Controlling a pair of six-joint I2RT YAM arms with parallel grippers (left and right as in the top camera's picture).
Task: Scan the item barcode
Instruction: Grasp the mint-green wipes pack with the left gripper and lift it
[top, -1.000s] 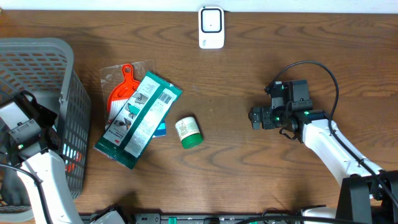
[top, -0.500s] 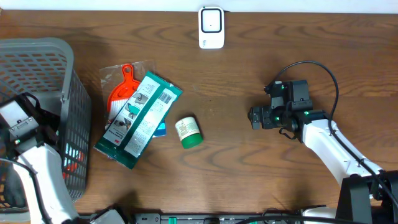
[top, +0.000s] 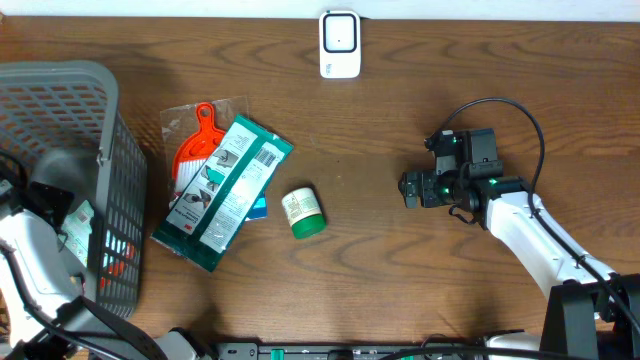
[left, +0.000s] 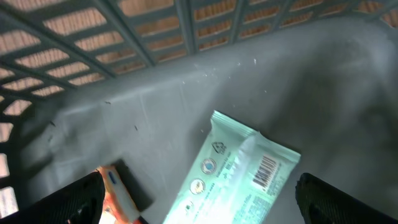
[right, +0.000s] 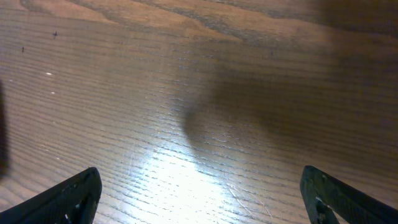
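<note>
Fingers first: found left fingers and right fingers spread wide, pinching nothing. Spotted mint packet, barcode up, on basket floor, lower centre of left wrist view. Judged step as pickup, grasp not yet made. Needed next: descent, pinch on packet edges, carry to scanner, top centre overhead.

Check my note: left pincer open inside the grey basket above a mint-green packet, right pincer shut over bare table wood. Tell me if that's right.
Not quite. The right pincer is open, not shut: the right wrist view shows its fingertips spread wide over the table. The rest holds: left pincer open inside the grey basket above the mint-green packet.
</note>
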